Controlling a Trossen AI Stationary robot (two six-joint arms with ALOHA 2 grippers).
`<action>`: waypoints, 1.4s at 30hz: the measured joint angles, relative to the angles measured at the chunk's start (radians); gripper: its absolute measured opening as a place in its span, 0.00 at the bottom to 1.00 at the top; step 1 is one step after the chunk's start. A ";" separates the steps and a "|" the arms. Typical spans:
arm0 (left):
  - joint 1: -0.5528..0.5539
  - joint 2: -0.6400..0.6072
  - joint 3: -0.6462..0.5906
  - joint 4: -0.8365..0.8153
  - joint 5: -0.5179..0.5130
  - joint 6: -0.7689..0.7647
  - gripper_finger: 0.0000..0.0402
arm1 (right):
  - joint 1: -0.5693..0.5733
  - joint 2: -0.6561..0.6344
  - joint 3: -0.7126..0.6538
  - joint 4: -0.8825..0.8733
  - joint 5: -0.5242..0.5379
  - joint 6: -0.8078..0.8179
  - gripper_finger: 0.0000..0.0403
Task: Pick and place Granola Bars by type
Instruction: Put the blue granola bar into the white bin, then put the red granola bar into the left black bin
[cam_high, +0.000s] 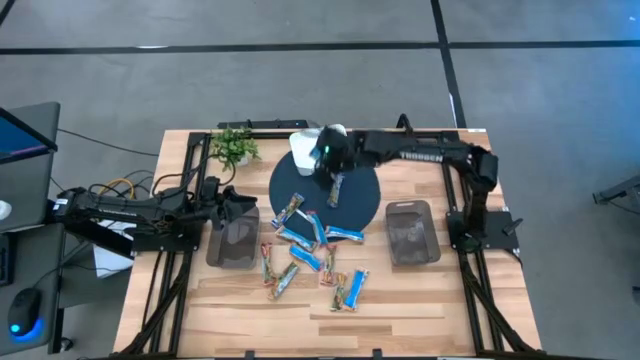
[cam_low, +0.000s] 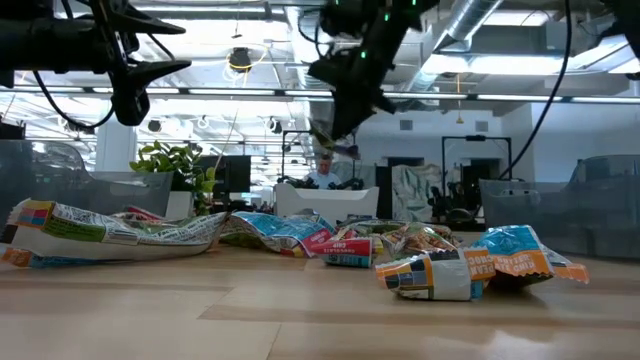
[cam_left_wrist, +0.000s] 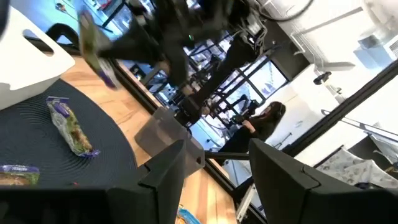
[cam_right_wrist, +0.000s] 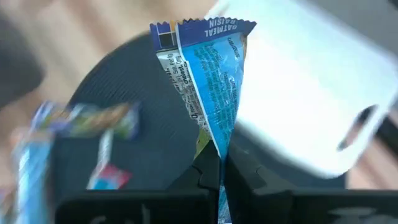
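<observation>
My right gripper (cam_high: 335, 170) hangs over the dark round mat (cam_high: 360, 205) at the table's middle, shut on a blue-and-white granola bar (cam_right_wrist: 211, 81). Beside it stands a white box (cam_high: 303, 150). A tan bar (cam_left_wrist: 71, 127) lies flat on the mat. Several more granola bars (cam_high: 305, 255), blue ones and tan ones, lie scattered on the wood nearer the front edge. My left gripper (cam_left_wrist: 217, 180) waits open at the table's left, above the left grey tray (cam_high: 232, 240), with nothing between its fingers. My right gripper pinches one end of the blue bar's wrapper (cam_right_wrist: 219, 152) between its two fingers. The fingers slant down from the table's right side. The bar runs on beyond the fingertips, its crimped free end (cam_right_wrist: 205, 28) farthest off, lifted clear above the mat.
A second grey tray (cam_high: 412, 232) sits at the right, near the right arm's base. A small green plant (cam_high: 235, 145) stands at the far left of the table. Bare wood shows along the near edge.
</observation>
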 joint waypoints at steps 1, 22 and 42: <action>0.000 0.000 0.000 -0.002 -0.005 0.000 0.43 | -0.024 0.000 0.000 0.021 0.000 -0.001 0.00; 0.000 0.000 0.000 -0.001 -0.082 -0.026 0.43 | -0.144 0.140 0.000 0.229 -0.084 -0.167 0.10; -0.044 0.045 0.003 -0.101 0.055 -0.065 0.43 | 0.033 -0.080 0.000 0.110 -0.169 -0.382 0.56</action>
